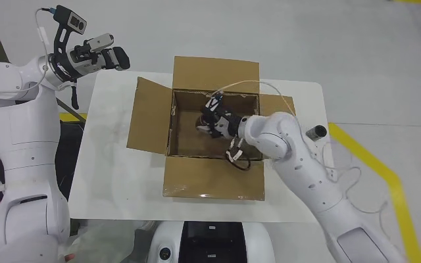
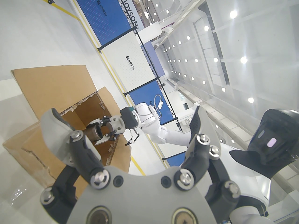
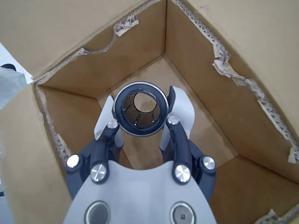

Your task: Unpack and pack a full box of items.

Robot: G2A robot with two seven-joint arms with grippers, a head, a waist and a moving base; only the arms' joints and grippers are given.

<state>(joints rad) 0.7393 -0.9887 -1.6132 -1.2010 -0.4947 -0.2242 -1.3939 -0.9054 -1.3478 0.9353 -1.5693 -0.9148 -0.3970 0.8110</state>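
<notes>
An open cardboard box (image 1: 150, 118) stands in the middle of the white table (image 1: 112, 171), all flaps folded out. My right gripper (image 1: 210, 121) is inside the box (image 3: 224, 108), shut on a metal cylindrical bearing (image 3: 141, 110) with a black-rimmed hollow bore, held above the bare box floor. From the left wrist view the same bearing (image 2: 93, 133) shows in the right gripper (image 2: 106, 130) over the box (image 2: 51, 87). My left gripper (image 1: 113, 58) is raised off the table's far left corner; its fingers (image 2: 57, 127) stand wide apart around nothing.
Torn corrugated edges line the box rim (image 3: 219, 52). Bare table top lies left of the box and in front of it. A yellow floor line (image 1: 378, 167) runs to the right of the table.
</notes>
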